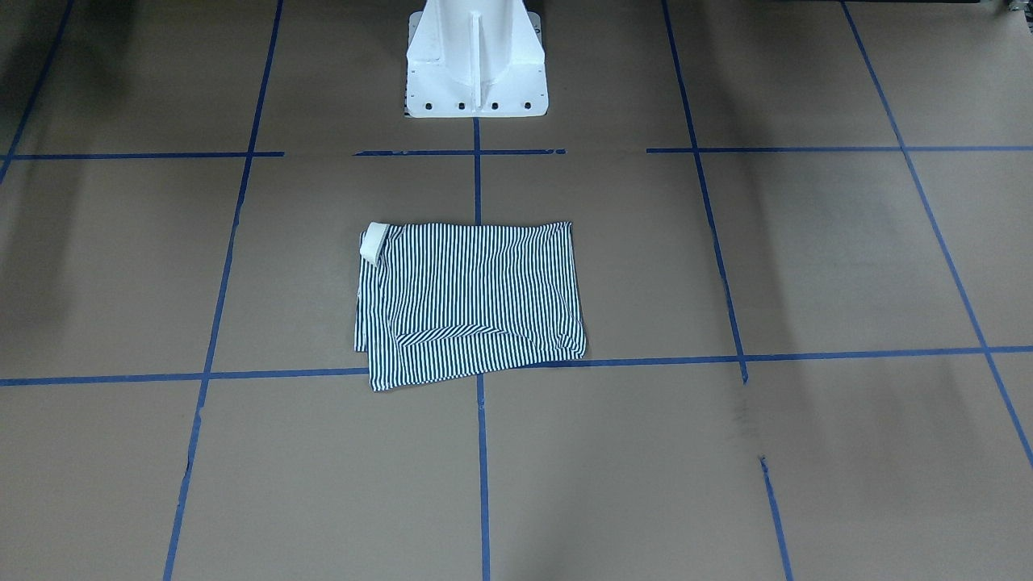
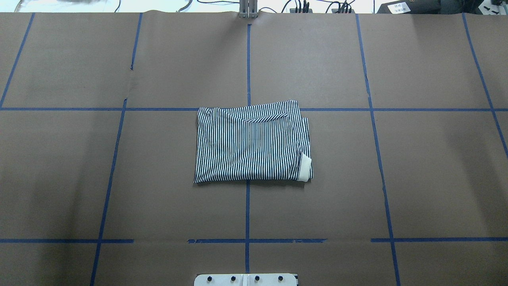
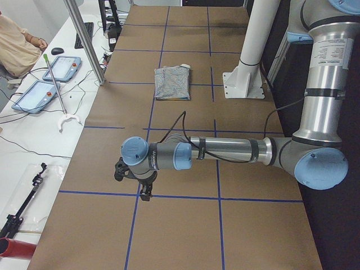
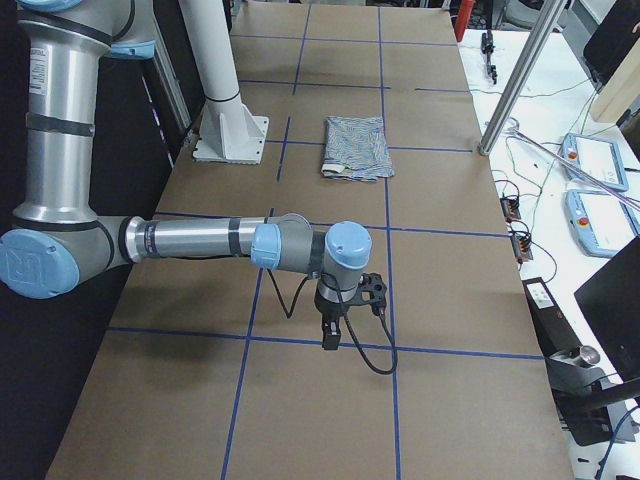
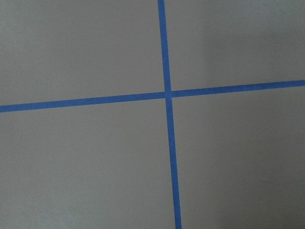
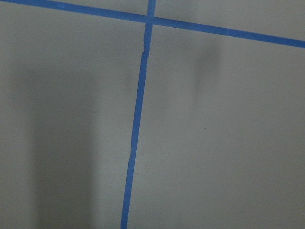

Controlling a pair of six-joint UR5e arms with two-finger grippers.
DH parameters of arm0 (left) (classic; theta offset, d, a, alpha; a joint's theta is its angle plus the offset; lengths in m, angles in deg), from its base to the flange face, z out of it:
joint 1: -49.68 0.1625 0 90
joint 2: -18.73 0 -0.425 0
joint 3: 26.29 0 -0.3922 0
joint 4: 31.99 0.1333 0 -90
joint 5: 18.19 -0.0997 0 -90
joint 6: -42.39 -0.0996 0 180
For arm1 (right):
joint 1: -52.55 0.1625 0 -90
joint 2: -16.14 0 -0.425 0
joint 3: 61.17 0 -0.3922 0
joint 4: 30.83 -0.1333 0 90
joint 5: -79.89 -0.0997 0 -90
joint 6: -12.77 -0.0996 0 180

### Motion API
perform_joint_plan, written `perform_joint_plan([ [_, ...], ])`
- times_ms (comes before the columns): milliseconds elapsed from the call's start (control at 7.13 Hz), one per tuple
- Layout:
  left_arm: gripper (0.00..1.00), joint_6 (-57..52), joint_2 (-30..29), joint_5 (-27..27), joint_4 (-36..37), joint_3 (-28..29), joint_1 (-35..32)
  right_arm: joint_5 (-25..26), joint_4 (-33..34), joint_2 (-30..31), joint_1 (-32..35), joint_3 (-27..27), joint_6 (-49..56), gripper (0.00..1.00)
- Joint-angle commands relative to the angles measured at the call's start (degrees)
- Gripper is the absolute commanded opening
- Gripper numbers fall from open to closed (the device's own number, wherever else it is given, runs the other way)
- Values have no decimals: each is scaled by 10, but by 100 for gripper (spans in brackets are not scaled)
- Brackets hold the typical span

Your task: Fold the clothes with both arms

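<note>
Polo shirt (image 2: 250, 145) lies folded at bench (image 2: 436, 159) centre, cream collar (image 2: 304, 169) exposed. Left hand (image 3: 144, 193) and right hand (image 4: 331, 335) hang above bare bench, well apart from the shirt; whether each is released or clenched cannot be told.

Open table (image 2: 436, 167) around shirt (image 2: 250, 147) — pedestal (image 1: 476, 64) well apart

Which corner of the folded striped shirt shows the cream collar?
The corner nearest the robot's base, on its right side: the cream collar of the shirt sticks out there; the other three corners show only stripes.
</note>
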Motion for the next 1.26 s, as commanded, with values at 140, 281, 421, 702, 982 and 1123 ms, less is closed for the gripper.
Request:
perform_joint_plan([
  [140, 100, 1, -6, -1, -2, -4, 0, 0, 0, 3, 15, 0, 0, 100],
  [281, 100, 2, -6, -1, -2, -4, 0, 0, 0, 4, 25, 2, 3, 100],
  [421, 100, 1, -6, -1, -2, -5, 0, 1, -1, 7, 29, 3, 7, 100],
  [702, 100, 2, -1, -2, -3, -9, -4, 1, -10, 5, 30, 3, 4, 100],
  [982, 100, -2, 11, -6, -4, -21, -11, 0, -10, 5, 30, 1, 3, 100],
  [1123, 100, -1, 11, -7, -4, -21, -10, 0, -10, 5, 30, 0, 3, 100],
])
